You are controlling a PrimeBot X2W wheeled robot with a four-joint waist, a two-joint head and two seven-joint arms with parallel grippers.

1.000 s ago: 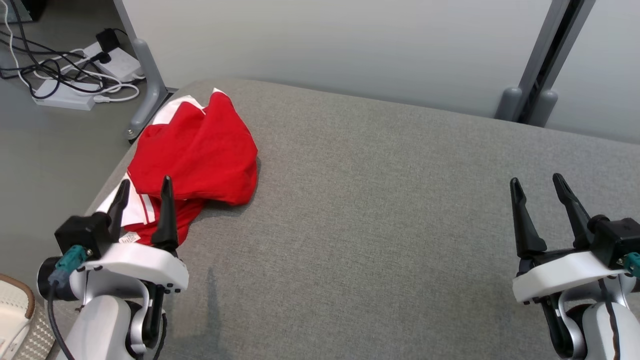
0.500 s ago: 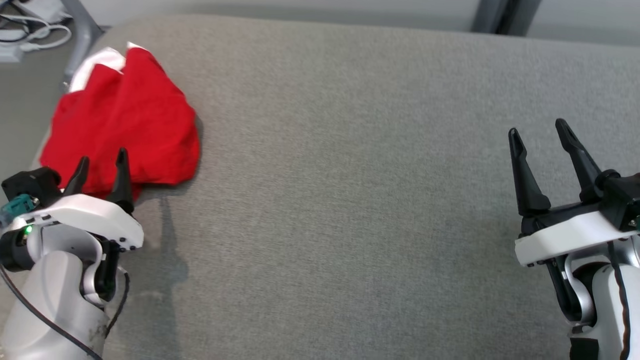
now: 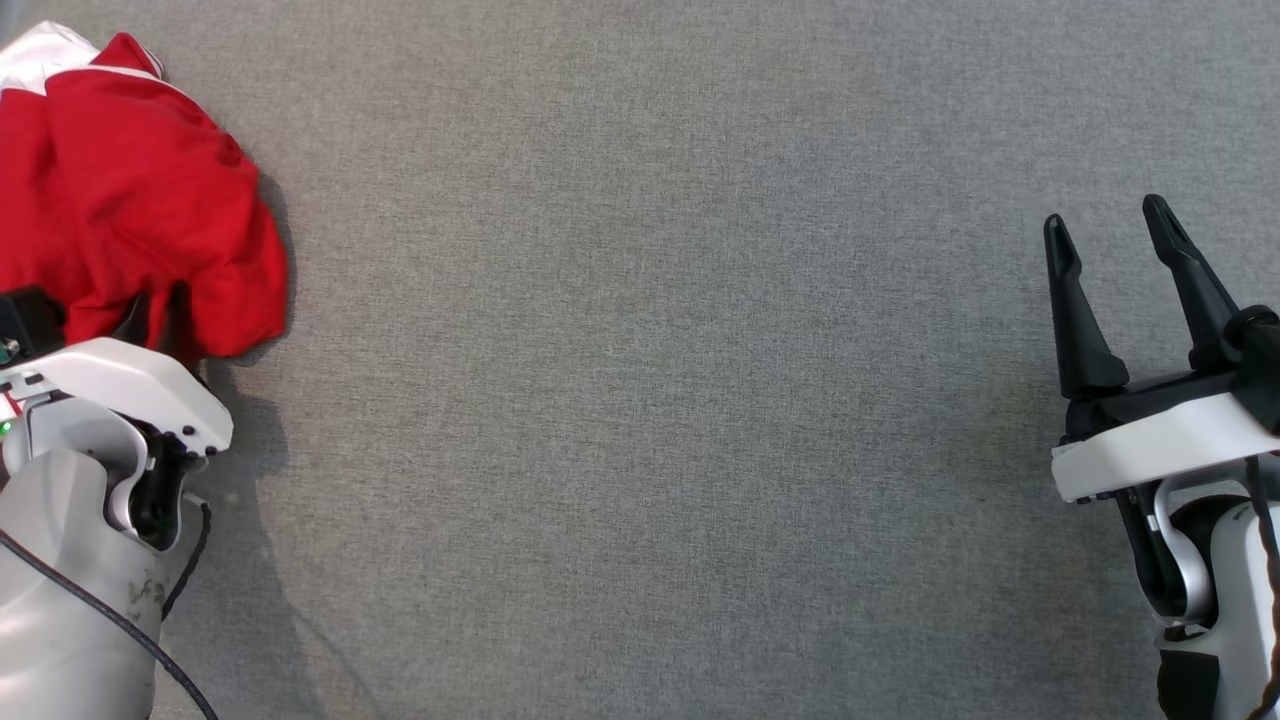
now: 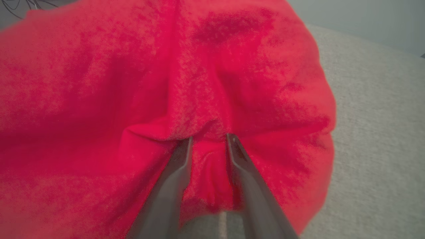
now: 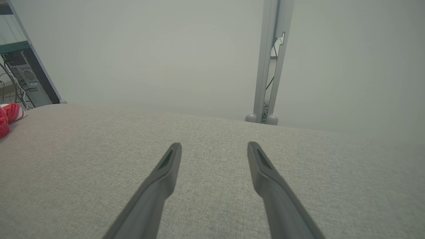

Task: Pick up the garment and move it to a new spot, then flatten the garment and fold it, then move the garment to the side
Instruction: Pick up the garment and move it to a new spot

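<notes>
The left wrist view shows the left hand (image 4: 208,139) narrowed about a fold of the red garment (image 4: 132,83); whether it is gripped cannot be told. In the head view those fingers show dark against the garment lying on the worktop (image 3: 650,400), and the right hand (image 3: 1105,215) is seen well apart from the garment, spread wide and empty.

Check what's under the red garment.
Grey fabric surface shows beside the red garment and at its near edge. The left gripper has its fingertips in a fold, with cloth between them. Whatever lies beneath the heap is covered.
</notes>
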